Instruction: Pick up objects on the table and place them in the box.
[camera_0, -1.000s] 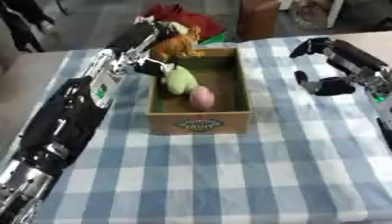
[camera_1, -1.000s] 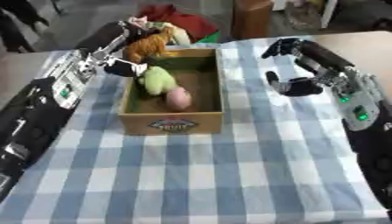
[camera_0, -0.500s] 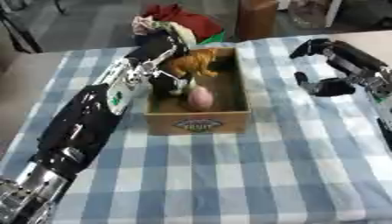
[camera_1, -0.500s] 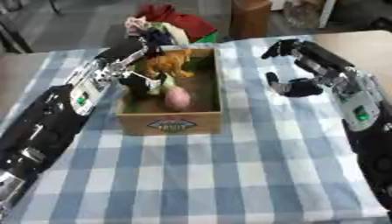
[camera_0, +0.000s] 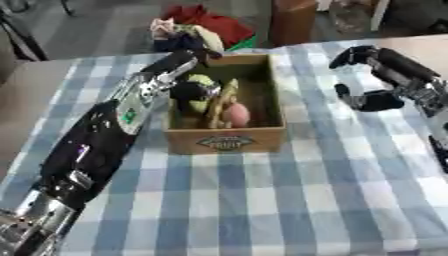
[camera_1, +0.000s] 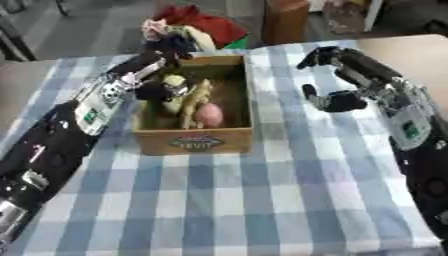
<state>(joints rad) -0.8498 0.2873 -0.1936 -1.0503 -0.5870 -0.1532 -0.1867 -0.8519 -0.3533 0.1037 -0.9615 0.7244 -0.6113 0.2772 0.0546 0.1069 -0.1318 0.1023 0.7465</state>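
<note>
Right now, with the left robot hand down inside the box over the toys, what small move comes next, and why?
Probably lift the open left robot hand straight out. The tan toy animal already lies inside the box, next to the pink egg and a green object, so it looks placed.

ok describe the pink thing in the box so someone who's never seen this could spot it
Start at the blue-and-white checked table and find the open wooden box with a label on its front wall. Inside it, towards the right front, lies the pink thing, small, rounded and egg-like. It is the only pink item there: the tan toy beside it is long and narrow, and the left hand reaches in on the other side.
</note>
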